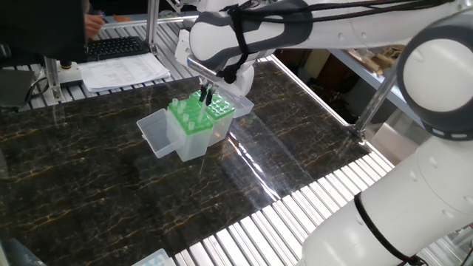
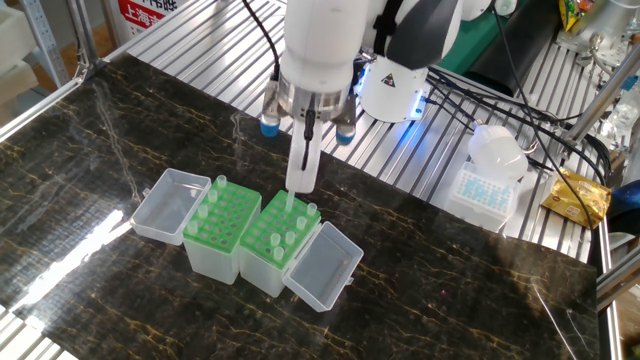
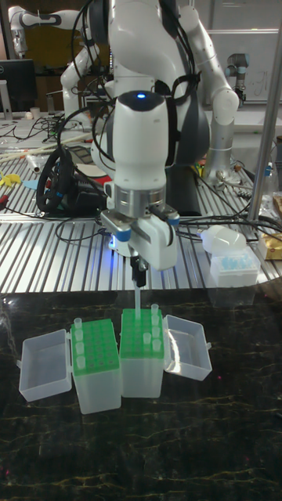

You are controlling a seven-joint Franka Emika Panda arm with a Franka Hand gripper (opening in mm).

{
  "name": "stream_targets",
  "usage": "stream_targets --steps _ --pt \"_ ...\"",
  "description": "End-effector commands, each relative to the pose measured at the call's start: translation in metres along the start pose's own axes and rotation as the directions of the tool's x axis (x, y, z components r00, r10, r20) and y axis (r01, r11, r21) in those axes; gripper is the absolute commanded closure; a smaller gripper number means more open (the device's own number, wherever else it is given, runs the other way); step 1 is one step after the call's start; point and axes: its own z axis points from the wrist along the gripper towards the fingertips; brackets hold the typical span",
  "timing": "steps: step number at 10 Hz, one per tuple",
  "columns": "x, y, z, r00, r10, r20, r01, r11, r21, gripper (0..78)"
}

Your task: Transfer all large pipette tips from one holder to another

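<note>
Dark marble table; a keyboard and papers upper left; blue-tip box at right.

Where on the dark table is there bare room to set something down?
Bare marble lies in front of the two tip boxes toward the slatted edge, and to their right below the cables. It is crowded around the boxes, their open lids and the hand holding a tip.

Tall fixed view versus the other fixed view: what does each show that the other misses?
Both views show the tip hanging from the gripper, its point at the right rack; only the tall view shows a second robot arm behind. Only the other fixed view shows a red sign. Both show two green racks with open lids.
</note>
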Motion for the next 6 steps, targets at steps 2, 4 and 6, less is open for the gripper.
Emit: stream_targets --steps 2,4,6 --pt "0.005 0.002 -0.024 0.997 -0.074 0.002 0.074 0.997 0.000 76.4" --pt "0.004 0.005 -0.035 0.993 -0.114 -0.007 0.114 0.993 -0.002 76.4" --pt "0.001 0.005 -0.042 0.987 -0.160 -0.010 0.160 0.987 -0.005 76.4"
